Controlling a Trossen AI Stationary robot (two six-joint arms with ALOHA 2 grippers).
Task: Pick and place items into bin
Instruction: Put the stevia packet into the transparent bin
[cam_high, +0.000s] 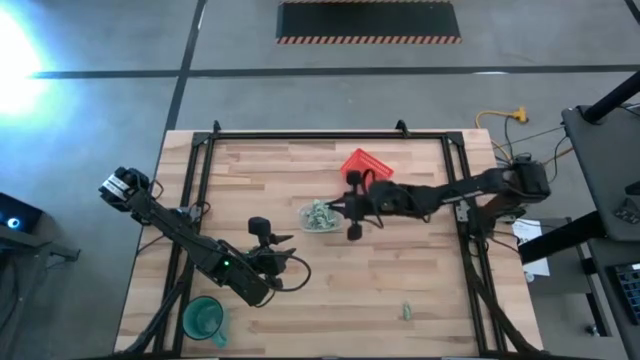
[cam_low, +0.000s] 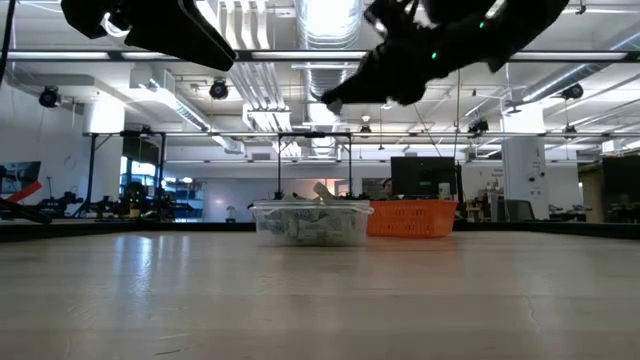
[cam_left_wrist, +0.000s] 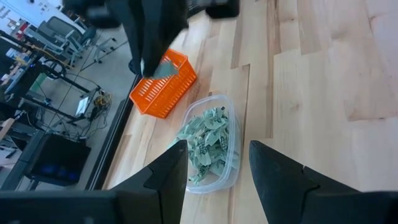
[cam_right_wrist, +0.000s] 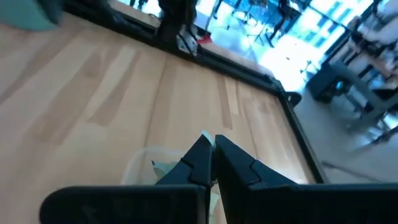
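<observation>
Directly under right tool (cam_high: 333, 207), bin (cam_high: 318, 216), items (cam_left_wrist: 208, 140) inside

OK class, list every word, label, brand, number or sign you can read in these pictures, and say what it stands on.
No text can be read in any view.
The wrapped pieces in the clear container: any print is too small to read.
The red basket and the green cup: no label shows.

A: From overhead we look straight down on the whole table (cam_high: 330, 290). At table-top height we look level across it into the room.

B: Each wrist camera looks forward, close past its own fingers. We find the bin (cam_high: 319, 216) in all four views, the red basket (cam_high: 362, 164) in three.
</observation>
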